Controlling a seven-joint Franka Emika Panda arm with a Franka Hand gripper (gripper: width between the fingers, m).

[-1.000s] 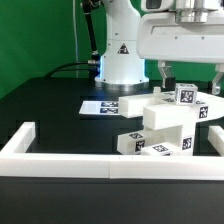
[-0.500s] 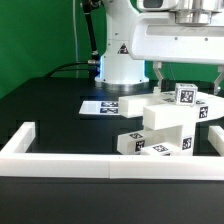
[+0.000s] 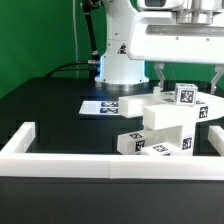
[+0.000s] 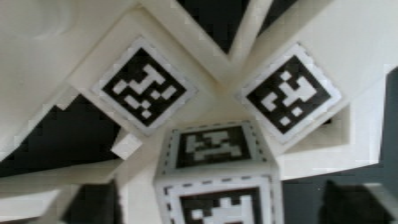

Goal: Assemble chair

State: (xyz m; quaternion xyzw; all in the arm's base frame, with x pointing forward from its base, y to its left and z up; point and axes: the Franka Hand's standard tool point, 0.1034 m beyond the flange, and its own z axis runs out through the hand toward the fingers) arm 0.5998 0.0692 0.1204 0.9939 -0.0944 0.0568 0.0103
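The chair's white parts [image 3: 165, 125] stand stacked at the exterior view's right, with tags on several faces. A tagged square block [image 3: 186, 96] sticks up at the top of the stack. My gripper [image 3: 190, 85] hangs right over it, one finger on each side, open. In the wrist view an X-braced frame [image 4: 187, 65] with two diamond-set tags fills the picture. The tagged block [image 4: 222, 195] sits between my dark fingertips [image 4: 347, 205], with a gap showing on each side of it. My gripper [image 4: 222, 208] holds nothing that I can see.
A long low white rail [image 3: 60, 162] runs along the table's front, with a side piece [image 3: 22, 138] at the exterior view's left. The marker board [image 3: 105, 106] lies flat behind the parts. The arm's white base [image 3: 120, 60] stands at the back, in front of a green curtain.
The gripper's body has turned in place over the stack. The chair parts have not moved.
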